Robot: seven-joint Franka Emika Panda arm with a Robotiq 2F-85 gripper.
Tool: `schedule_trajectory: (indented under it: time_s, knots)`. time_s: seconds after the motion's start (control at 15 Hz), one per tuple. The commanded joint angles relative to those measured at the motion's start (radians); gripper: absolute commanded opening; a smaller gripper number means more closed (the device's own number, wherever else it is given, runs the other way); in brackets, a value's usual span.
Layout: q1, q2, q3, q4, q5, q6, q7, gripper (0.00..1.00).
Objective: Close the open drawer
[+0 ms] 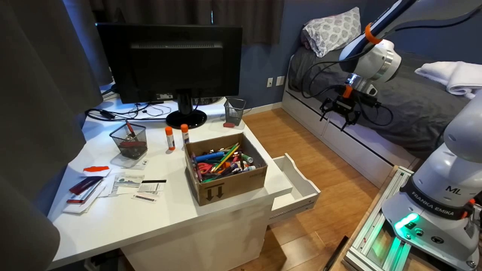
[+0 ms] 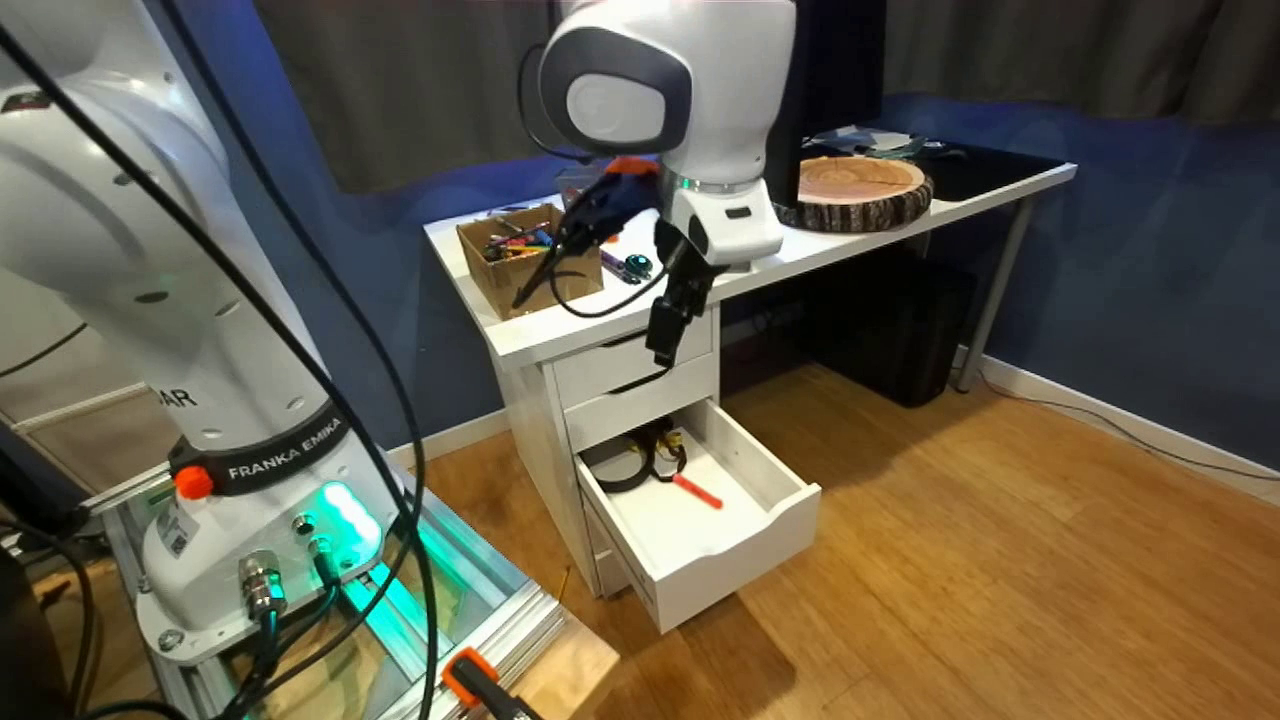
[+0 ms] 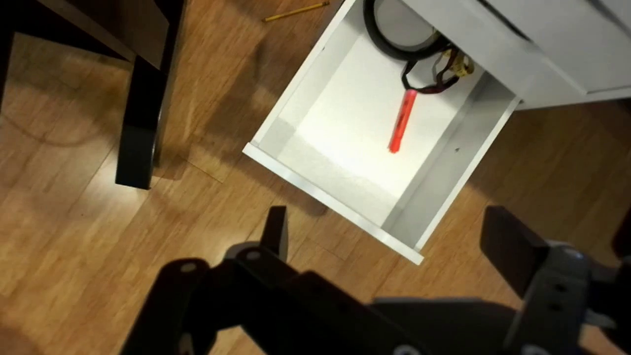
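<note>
The white drawer is pulled out from the desk cabinet, below two shut drawers. Its plain flat front panel faces into the room. Inside lie a red marker, a black ring and a dark strap with yellow parts. My gripper hangs in the air higher than the drawer, touching nothing; it also shows in an exterior view. In the wrist view the gripper is open and empty. The drawer's front edge and one front corner appear between its fingers, farther down.
A cardboard box of pens stands on the white desk above the drawer. A bed stands across the floor. A pencil lies on the floor beside the drawer. The robot's base stand is near the cabinet.
</note>
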Motion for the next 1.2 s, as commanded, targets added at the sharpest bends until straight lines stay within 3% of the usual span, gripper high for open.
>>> schedule_trajectory:
  time_s: [0.0, 0.53, 0.6, 0.73, 1.13]
  knots:
    - [-0.027, 0.24, -0.018, 0.138, 0.108, 0.031, 0.028, 1.0]
    - [-0.109, 0.655, 0.007, 0.406, 0.26, 0.166, 0.085, 1.0]
    - [-0.118, 0.703, 0.017, 0.443, 0.276, 0.182, 0.088, 0.75]
    - [-0.128, 0.78, 0.034, 0.503, 0.303, 0.211, 0.098, 0.66]
    - [-0.124, 0.998, 0.086, 0.722, 0.398, 0.27, 0.188, 0.22]
